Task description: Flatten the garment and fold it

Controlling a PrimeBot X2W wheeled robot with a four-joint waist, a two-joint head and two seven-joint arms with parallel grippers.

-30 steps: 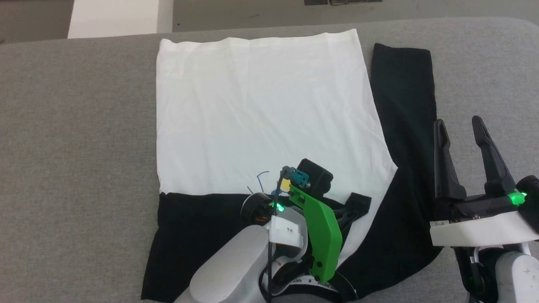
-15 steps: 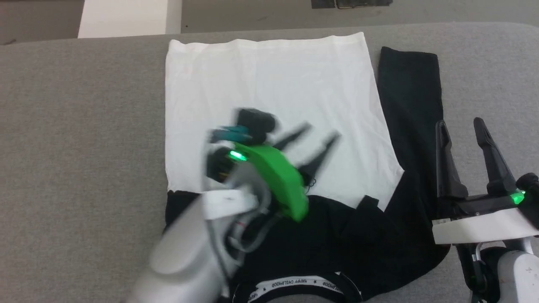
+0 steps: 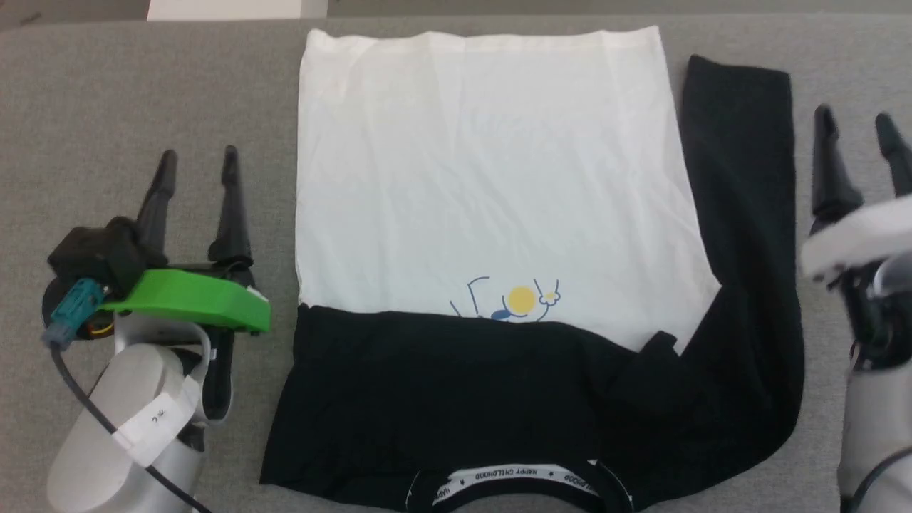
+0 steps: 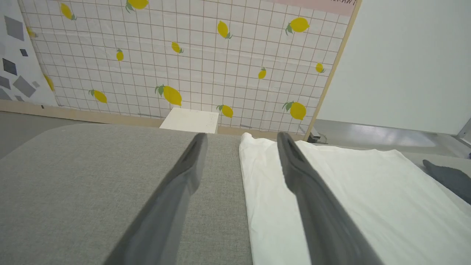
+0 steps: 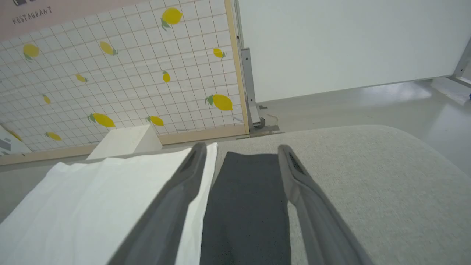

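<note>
The garment (image 3: 484,178) lies flat on the grey surface, its white body pointing away and its black collar with lettered tape (image 3: 516,476) at the near edge. One black sleeve (image 3: 442,385) is folded across the chest, just below the yellow-and-blue print (image 3: 520,301). The other black sleeve (image 3: 748,206) runs straight along the body's right side. My left gripper (image 3: 198,158) stands open over bare surface to the left of the shirt, holding nothing. My right gripper (image 3: 857,121) is open to the right of the straight sleeve. In the right wrist view that sleeve (image 5: 246,206) lies between the fingers.
The grey padded surface (image 3: 142,85) extends on both sides of the shirt. Beyond its far edge stand a white block (image 4: 189,120) on the floor and a lemon-patterned wall (image 4: 184,55).
My left gripper let go of the folded sleeve, opened, and swung away to the left of the shirt. The head camera shifted, so the whole scene sits differently.
</note>
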